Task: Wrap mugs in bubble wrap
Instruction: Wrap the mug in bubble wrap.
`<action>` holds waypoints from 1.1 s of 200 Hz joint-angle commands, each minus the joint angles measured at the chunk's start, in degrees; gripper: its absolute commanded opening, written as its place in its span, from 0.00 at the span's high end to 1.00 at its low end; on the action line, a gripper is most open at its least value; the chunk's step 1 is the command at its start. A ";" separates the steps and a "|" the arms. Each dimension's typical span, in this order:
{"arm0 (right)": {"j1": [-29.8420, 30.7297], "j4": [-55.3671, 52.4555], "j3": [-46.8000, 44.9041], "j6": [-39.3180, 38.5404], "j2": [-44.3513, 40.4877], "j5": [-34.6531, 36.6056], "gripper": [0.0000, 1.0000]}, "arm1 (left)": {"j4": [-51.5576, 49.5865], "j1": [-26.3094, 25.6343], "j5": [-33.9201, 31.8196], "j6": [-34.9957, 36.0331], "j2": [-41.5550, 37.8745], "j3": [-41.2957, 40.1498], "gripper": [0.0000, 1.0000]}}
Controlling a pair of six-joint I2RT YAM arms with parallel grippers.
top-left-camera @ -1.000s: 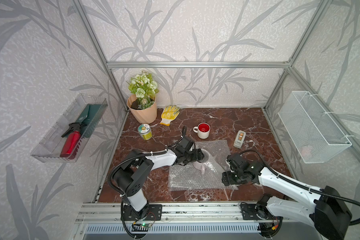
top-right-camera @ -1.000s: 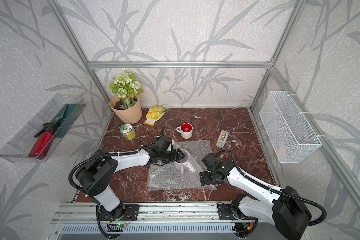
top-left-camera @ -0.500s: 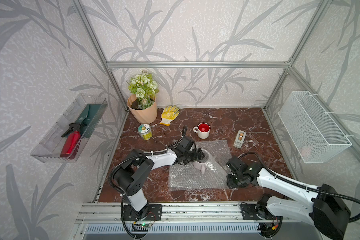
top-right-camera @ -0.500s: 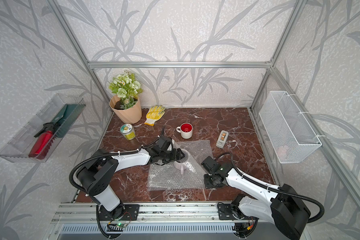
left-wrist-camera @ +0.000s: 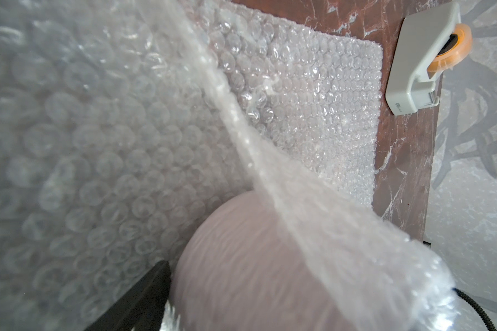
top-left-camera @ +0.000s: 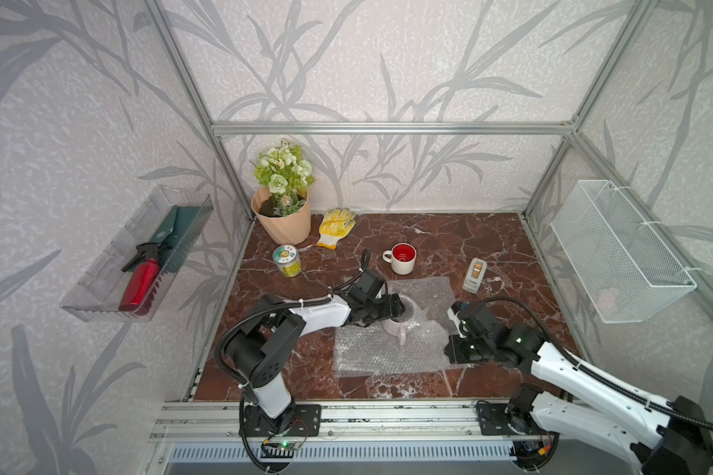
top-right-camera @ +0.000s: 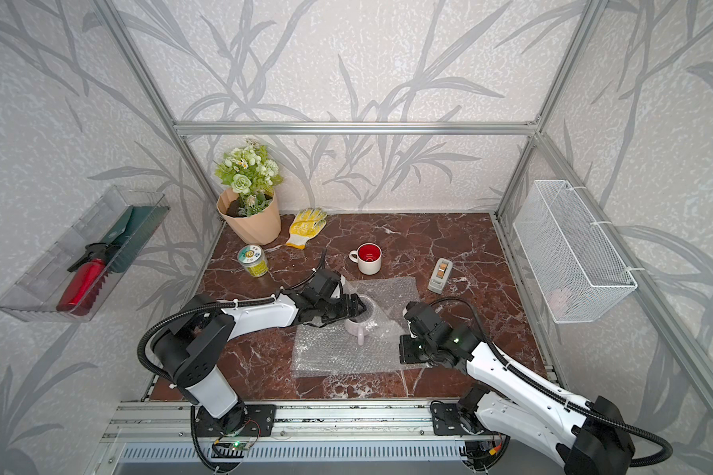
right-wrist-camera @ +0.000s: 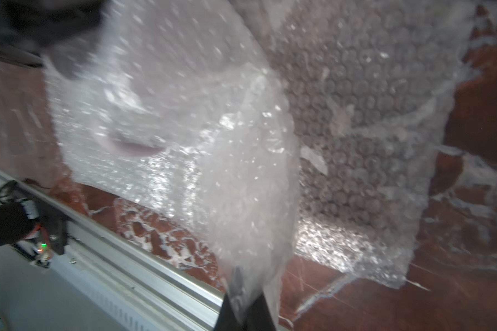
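Observation:
A pale lilac mug [top-left-camera: 392, 327] [top-right-camera: 357, 327] rests on the bubble wrap [top-left-camera: 371, 353] [top-right-camera: 330, 353] mid-table, handle toward the front. My left gripper [top-left-camera: 392, 310] [top-right-camera: 357, 306] is closed round its body; in the left wrist view one black finger [left-wrist-camera: 144, 298] lies against the mug [left-wrist-camera: 241, 272], and the other is hidden under a fold of wrap. At the sheet's right edge my right gripper [top-left-camera: 455, 353] [right-wrist-camera: 241, 298] is shut on the bubble wrap [right-wrist-camera: 198, 114], lifting that edge. The white mug with the red inside [top-left-camera: 402, 259] [top-right-camera: 368, 259] stands upright behind, uncovered.
A tape dispenser [top-left-camera: 474, 275] lies right of the sheet. A tin can [top-left-camera: 287, 261], a yellow glove [top-left-camera: 336, 226] and a flower pot [top-left-camera: 283, 218] stand back left. A wire basket [top-left-camera: 618, 251] hangs on the right wall and a clear bin [top-left-camera: 136, 255] on the left.
My right gripper went from open beside the sheet to shut on its right edge, and that edge has risen. The left arm and the lilac mug have stayed put.

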 commanded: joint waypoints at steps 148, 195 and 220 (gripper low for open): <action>0.01 38.58 13.58 5.28 25.40 -2.20 1.00 | -0.21 -0.32 0.47 0.18 0.86 -1.48 0.14; -0.18 42.26 11.75 7.33 28.63 -1.24 1.00 | -1.25 -0.24 0.06 1.32 -3.70 -1.91 0.20; -0.61 44.06 10.53 8.67 29.85 -0.97 1.00 | -5.12 -0.14 -0.61 3.45 -5.98 -0.31 0.21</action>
